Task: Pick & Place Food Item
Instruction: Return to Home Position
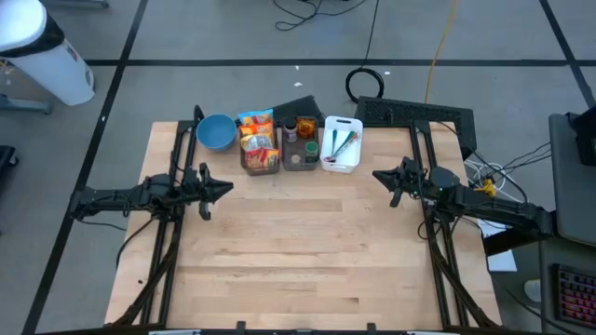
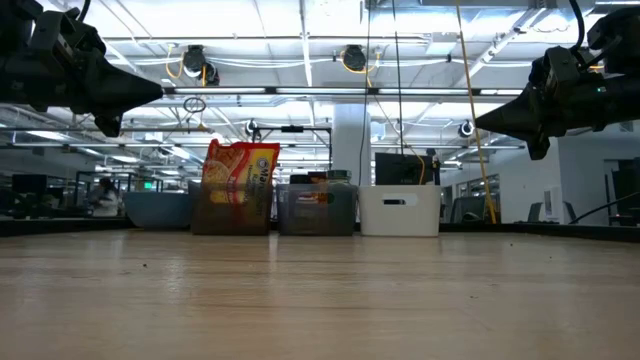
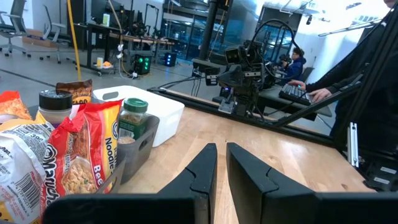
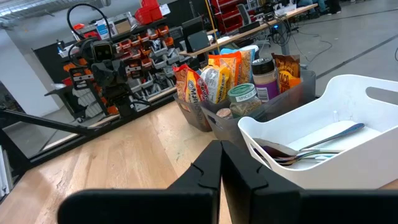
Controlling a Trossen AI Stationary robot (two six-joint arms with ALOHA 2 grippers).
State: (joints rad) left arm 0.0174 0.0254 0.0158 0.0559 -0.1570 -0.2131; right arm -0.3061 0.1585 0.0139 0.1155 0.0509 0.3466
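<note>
Noodle packets (image 1: 258, 141) stand upright in a clear bin (image 1: 260, 163) at the table's far edge; they also show in the low view (image 2: 238, 175) and in the left wrist view (image 3: 81, 155). My left gripper (image 1: 228, 189) hovers level over the table's left side, pointing right, with a narrow gap between its fingers (image 3: 221, 163) and nothing in it. My right gripper (image 1: 375, 175) hovers level over the right side, shut and empty, pointing toward the bins (image 4: 221, 155). Both are well above the tabletop, the left one (image 2: 160, 93) and the right one (image 2: 478, 124).
A blue bowl (image 1: 215, 131) sits left of the noodle bin. To the right are a bin of spice jars (image 1: 300, 144) and a white bin (image 1: 341, 144) holding spoons (image 4: 311, 146). The bare wooden tabletop (image 1: 298, 251) stretches toward the near edge. People sit at desks beyond the table (image 3: 298, 68).
</note>
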